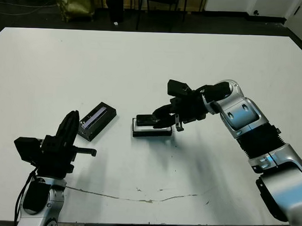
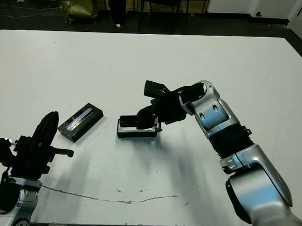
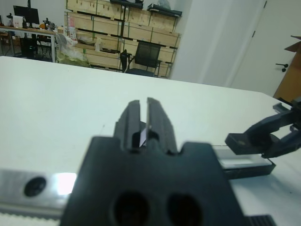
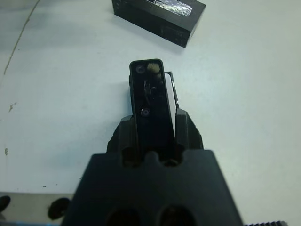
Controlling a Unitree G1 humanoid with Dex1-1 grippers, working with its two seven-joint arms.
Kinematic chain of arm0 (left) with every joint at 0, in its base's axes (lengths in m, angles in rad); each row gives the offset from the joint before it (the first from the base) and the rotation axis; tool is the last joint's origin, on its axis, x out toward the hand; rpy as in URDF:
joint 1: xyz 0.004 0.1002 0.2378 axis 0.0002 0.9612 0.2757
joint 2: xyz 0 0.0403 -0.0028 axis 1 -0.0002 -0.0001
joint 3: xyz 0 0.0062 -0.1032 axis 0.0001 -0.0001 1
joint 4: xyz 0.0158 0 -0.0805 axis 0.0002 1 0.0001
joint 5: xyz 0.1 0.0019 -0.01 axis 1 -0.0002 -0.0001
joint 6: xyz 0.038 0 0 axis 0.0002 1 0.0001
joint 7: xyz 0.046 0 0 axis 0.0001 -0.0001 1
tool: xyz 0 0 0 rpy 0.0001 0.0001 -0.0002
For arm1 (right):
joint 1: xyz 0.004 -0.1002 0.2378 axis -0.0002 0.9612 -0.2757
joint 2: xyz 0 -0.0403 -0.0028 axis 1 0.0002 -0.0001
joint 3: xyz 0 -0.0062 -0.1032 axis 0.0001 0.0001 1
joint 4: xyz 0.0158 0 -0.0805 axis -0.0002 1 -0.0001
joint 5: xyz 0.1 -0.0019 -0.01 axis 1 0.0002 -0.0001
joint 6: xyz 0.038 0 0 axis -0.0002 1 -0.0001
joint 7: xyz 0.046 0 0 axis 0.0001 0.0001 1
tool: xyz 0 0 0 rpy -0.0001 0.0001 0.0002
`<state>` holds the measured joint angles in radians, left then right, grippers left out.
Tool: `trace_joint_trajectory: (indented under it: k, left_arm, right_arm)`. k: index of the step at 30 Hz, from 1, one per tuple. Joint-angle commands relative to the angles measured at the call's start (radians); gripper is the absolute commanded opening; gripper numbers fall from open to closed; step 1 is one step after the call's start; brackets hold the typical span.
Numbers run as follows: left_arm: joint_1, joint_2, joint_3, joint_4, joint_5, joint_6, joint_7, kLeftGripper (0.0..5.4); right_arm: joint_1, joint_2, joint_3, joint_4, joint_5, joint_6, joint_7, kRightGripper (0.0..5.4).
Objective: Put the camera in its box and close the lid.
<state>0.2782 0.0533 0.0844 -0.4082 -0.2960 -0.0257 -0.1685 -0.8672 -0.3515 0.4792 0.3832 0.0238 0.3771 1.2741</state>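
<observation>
The counter (image 1: 143, 63) is a broad, matte white slab with a thin dark scratch near its lower edge.

The right end effector (image 1: 163, 121) sits at frame centre, its 2 fingers clamped on the camera (image 4: 151, 106), a slim glossy black bar with rounded ends and small lens spots. The bar lies low over the box (image 1: 151, 128), a shallow black rectangular tray with a white lining showing along its rim. Whether the bar already touches the lining cannot be told.

The left end effector (image 1: 68, 127) hovers at lower left, empty, its 2 fingers pressed nearly together with only a thin slit between them.

The lid (image 1: 96, 120), a flat black rectangle with a pale grey reflective stripe, lies on the counter just left of the box and apart from it.

Procedure for the step in hand, seating the camera:
1. Align the long axis of the bar with the long axis of the tray; clearance appears slight.
2. Lower the bar level, so neither rounded end catches the rim.
3. Release only once it rests flat; the glossy surface may slip.
</observation>
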Motion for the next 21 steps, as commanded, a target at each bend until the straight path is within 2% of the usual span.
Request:
trace_joint_trajectory:
  k: [1, 9, 16, 21]
  left_arm:
    - [0.008, 0.006, 0.002, 0.019, -0.003, 0.017, -0.006, 0.0]
    - [0.001, 0.006, 0.004, 0.029, -0.002, 0.018, -0.007, 0.0]
    - [0.001, 0.0, 0.002, 0.029, -0.006, 0.019, -0.008, 0.0]
    - [0.0, 0.0, 0.0, 0.036, 0.011, 0.007, -0.005, 0.0]
  right_arm:
    - [-0.01, 0.01, -0.004, 0.035, -0.013, -0.024, -0.006, 0.5]
    - [-0.035, 0.034, -0.02, 0.109, -0.027, -0.051, -0.028, 0.5]
    - [-0.06, 0.051, -0.023, 0.157, -0.039, -0.025, -0.023, 0.5]
    - [-0.064, 0.058, -0.016, 0.18, -0.052, -0.057, -0.01, 0.5]
